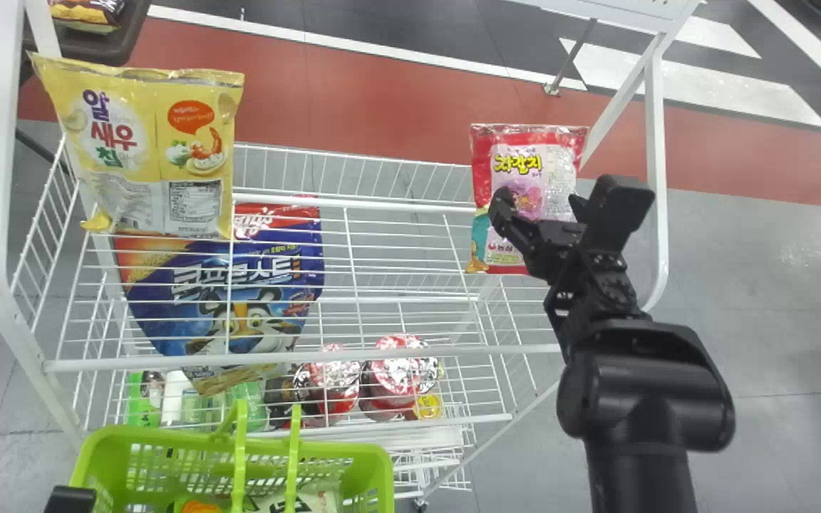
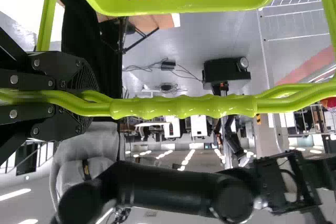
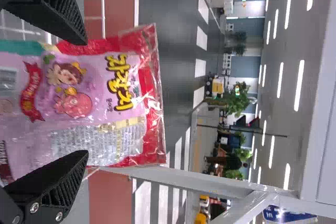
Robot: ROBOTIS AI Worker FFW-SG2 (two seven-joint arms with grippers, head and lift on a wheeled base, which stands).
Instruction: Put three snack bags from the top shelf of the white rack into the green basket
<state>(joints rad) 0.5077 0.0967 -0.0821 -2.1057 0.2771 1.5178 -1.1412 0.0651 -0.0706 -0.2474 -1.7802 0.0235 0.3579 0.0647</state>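
**Pink-red snack bag (image 1: 528,153) between the spread fingers of the right gripper (image 1: 556,196)**

On the top shelf (image 1: 353,354) of the white rack (image 1: 656,164), exactly two snack bags, both upright: the pink-red snack bag towards the right end, and one yellow snack bag (image 1: 147,142) at the left end, well apart from it. Right gripper released, with one finger at each side of the pink-red snack bag; contact with the bag, not possible to tell.

Right arm (image 1: 642,392), one, coming in from the bottom edge, to the right of the green basket (image 1: 325,449), extended forward beside the right side of the rack, with the gripper directed away from the robot.

Beneath the top shelf, one blue cereal bag (image 1: 254,278), tilted, and at least two red cups (image 1: 400,381), side by side.

In front of the rack, low and to the left, one green basket, with at least one white-green pack (image 1: 311,502) inside. On its two handles (image 2: 184,107), held together, the left gripper (image 2: 93,100), clenched.

Behind the rack, at far left, one dark table (image 1: 122,46) with one more snack packet (image 1: 90,14).
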